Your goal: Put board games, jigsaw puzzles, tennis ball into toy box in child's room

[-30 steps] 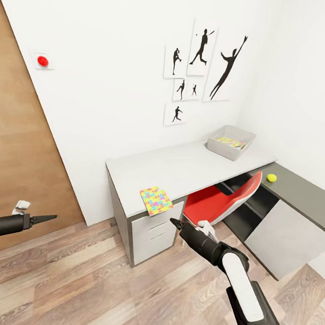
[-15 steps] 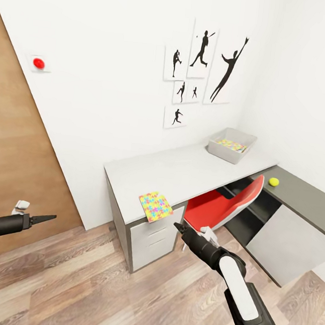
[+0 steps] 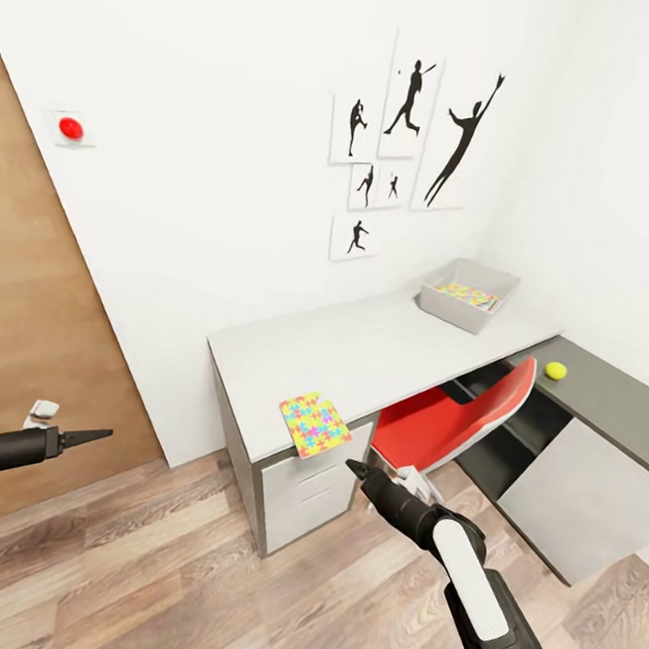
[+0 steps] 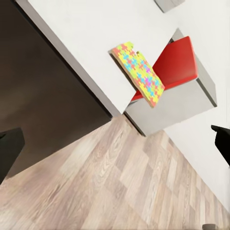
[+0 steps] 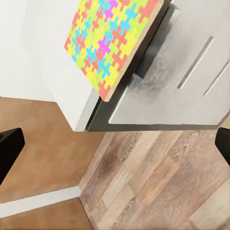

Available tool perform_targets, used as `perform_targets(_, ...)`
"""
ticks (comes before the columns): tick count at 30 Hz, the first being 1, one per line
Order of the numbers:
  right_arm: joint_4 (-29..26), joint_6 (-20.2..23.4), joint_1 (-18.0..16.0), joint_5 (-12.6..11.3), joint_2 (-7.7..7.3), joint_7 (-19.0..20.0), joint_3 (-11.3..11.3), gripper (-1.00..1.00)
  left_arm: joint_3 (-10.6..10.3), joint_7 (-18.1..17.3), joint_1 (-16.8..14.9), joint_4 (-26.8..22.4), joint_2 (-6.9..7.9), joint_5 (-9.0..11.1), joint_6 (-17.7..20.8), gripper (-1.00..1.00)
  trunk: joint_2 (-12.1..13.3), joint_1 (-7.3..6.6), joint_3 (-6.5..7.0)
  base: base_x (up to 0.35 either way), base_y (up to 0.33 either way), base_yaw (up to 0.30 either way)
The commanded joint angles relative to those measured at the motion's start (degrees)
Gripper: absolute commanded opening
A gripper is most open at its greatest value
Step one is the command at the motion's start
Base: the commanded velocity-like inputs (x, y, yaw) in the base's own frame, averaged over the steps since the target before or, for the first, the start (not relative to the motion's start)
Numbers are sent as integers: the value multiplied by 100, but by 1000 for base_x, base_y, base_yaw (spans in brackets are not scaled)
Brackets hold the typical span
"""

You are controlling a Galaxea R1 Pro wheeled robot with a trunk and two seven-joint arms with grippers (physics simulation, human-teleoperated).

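Observation:
One jigsaw puzzle [image 3: 315,425] [image 4: 139,74] [image 5: 111,42] lies on the table [image 3: 362,344], overhanging its front edge above the drawers. The toy box [image 3: 464,296] stands at the table's far right corner and holds a second jigsaw puzzle [image 3: 466,294]. The tennis ball [image 3: 557,370] rests on the lower dark section. My right gripper [image 3: 354,465] [image 5: 115,143] hangs open just below and in front of the overhanging puzzle, with nothing in it. My left gripper [image 3: 101,433] [image 4: 115,143] is open over the floor by the door, far left of the table. The board games and the bed are out of view.
A red chair [image 3: 455,413] is tucked under the table, just right of my right gripper. A drawer unit [image 3: 306,482] stands under the puzzle. A brown door [image 3: 32,354] is at the left, and baseball silhouette pictures [image 3: 408,143] hang on the white wall. Wood-plank floor [image 3: 237,585] lies in front.
The whole view has slid slightly, so the camera moved. My right gripper keeps its place just below the overhanging puzzle. The left arm has not moved.

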Motion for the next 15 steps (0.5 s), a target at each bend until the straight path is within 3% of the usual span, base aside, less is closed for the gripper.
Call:
perform_targets(1,-7,0,-5,-60,-6,-40,11,100,14,-41,-6,1,0,-13,61,100,-12,4,-11,9,-149,0)
perform_targets(7,-25,1,-5,-59,-3,17,48,100,14,-100,-7,1,-7,-13,62,100,-12,4,-11,3,-154,0)
perform_targets(15,-105,13,-5,-59,-3,29,110,100,14,-107,-6,1,-8,-13,62,100,-12,4,-11,0,-8,0)
